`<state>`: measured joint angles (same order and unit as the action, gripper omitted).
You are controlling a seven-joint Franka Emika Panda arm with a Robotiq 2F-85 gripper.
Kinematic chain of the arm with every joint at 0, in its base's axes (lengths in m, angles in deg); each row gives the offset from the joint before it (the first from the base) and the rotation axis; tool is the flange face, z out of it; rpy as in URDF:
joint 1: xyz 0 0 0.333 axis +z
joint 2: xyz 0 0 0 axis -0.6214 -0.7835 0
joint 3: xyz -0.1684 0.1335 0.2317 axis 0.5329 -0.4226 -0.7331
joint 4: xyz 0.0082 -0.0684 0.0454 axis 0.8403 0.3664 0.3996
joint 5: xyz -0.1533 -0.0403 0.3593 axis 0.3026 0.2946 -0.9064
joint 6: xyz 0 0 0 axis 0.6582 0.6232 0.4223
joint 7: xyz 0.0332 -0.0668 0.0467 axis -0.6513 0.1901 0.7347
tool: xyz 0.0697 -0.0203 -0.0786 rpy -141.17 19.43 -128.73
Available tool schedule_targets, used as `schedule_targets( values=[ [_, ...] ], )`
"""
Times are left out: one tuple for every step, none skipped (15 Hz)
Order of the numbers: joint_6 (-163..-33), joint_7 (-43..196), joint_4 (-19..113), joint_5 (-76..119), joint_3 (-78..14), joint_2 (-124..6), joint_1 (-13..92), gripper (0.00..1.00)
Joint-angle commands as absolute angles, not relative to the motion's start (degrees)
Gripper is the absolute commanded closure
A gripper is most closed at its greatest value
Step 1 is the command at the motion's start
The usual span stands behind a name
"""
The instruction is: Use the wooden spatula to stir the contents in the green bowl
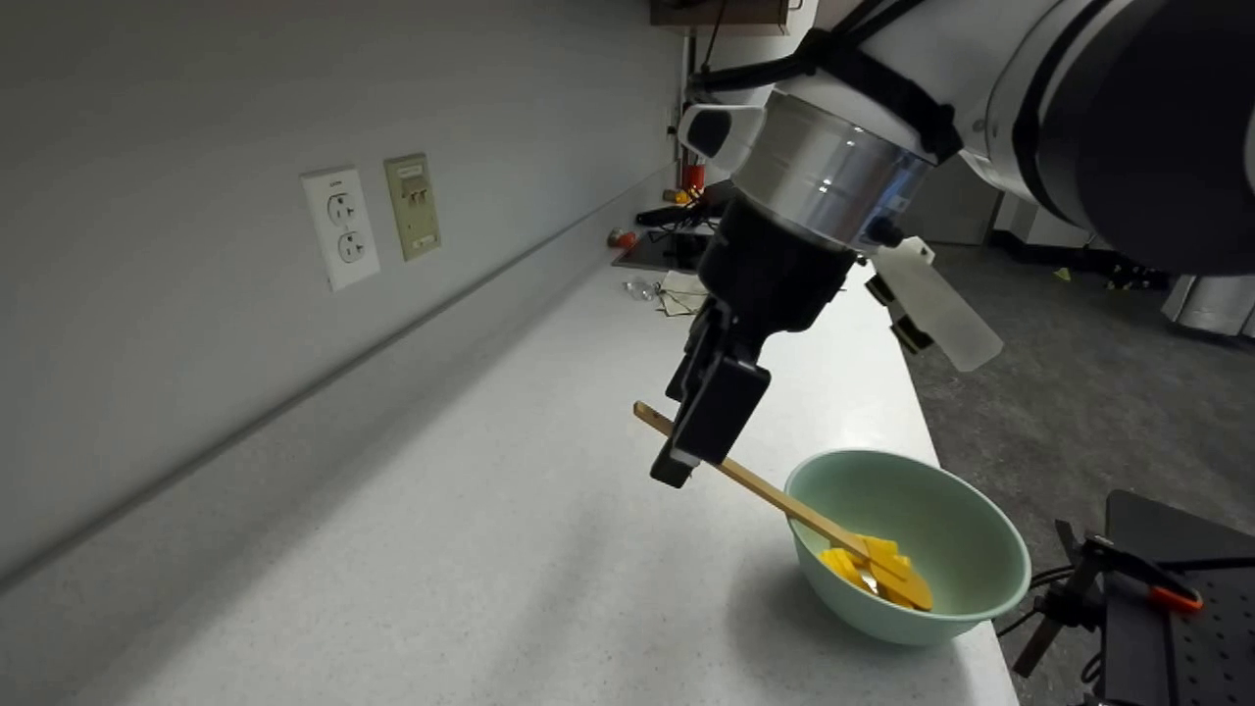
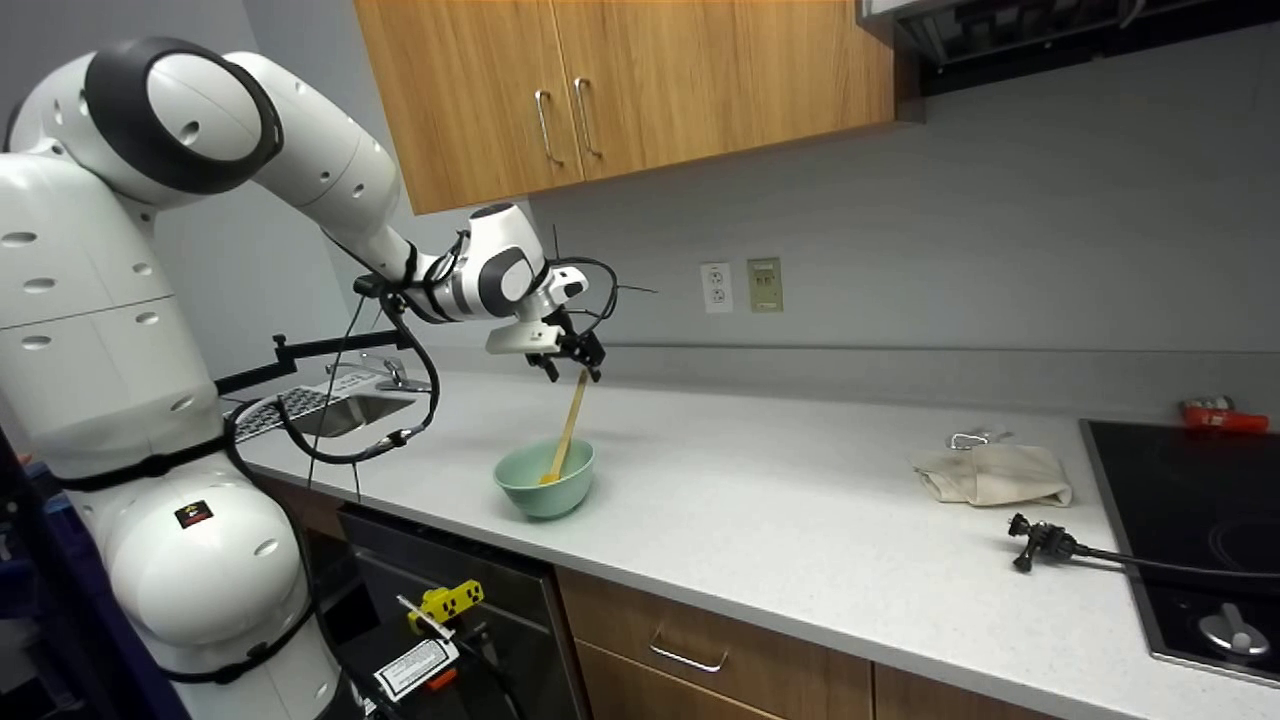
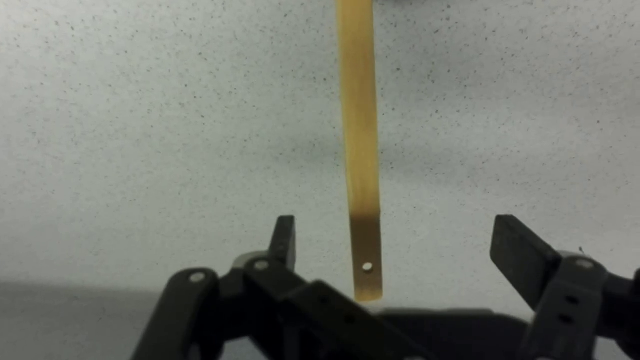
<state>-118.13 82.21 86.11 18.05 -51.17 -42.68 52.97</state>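
The wooden spatula (image 1: 760, 484) leans in the green bowl (image 1: 971, 549), its blade down on the contents (image 1: 838, 561), a loose heap of yellow pieces, and its handle slanting up over the rim towards me. My claw (image 3: 395, 220) straddles the upper part of that handle with its fingers (image 3: 284, 240) spread wide apart; in the wrist view, bare counter (image 3: 440, 150) shows on both sides of the wood, so it runs free between them. The handle lies nearer the finger on the left of that view (I am a little off centre), and there is a small hole near its end.

The bowl sits upright on the counter, close to the front edge. On the wall (image 2: 1000, 250) behind, in both exterior views, I see a white outlet (image 2: 717, 287) with a beige plate (image 2: 765, 285) just beside it. In an exterior view a wooden cabinet (image 2: 650, 90) hangs above, and well along the counter a pale cloth (image 2: 1000, 475) lies near a black cooktop (image 2: 1150, 490), with a black mount (image 2: 1045, 540) in front of the cloth. At the opposite end, past my white arm (image 2: 330, 140), is a sink (image 2: 368, 412) with a faucet (image 2: 397, 378).
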Motion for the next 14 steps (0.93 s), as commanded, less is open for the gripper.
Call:
schedule_targets(
  values=[
    [-119.03,85.58,84.80,14.95,-50.92,-44.14,52.96,0.05],
    [-119.00,85.87,84.86,14.49,-50.89,-44.17,52.91,0.06],
    [-118.96,86.18,84.91,13.96,-50.85,-44.18,52.86,0.09],
    [-118.97,86.68,84.88,13.21,-50.83,-44.31,52.81,0.05],
    [-118.96,87.01,84.83,12.61,-50.83,-44.45,52.76,0.04],
    [-118.95,87.48,84.77,12.07,-50.81,-44.60,52.71,0.04],
    [-118.91,87.84,84.73,11.57,-50.79,-44.71,52.67,0.04],
    [-118.82,88.17,84.70,11.36,-50.73,-44.78,52.62,0.06],
    [-118.76,88.22,84.70,11.31,-50.66,-44.80,52.55,0.10],
    [-118.75,88.43,84.68,11.01,-50.61,-44.83,52.49,0.17],
    [-118.74,88.47,84.69,10.82,-50.55,-44.83,52.45,0.35],
    [-118.78,88.41,84.75,10.94,-50.49,-44.81,52.42,0.36],
    [-118.81,88.31,84.79,10.98,-50.43,-44.80,52.40,0.42],
    [-118.69,88.36,84.79,10.92,-50.39,-44.80,52.40,0.51]
  ],
)
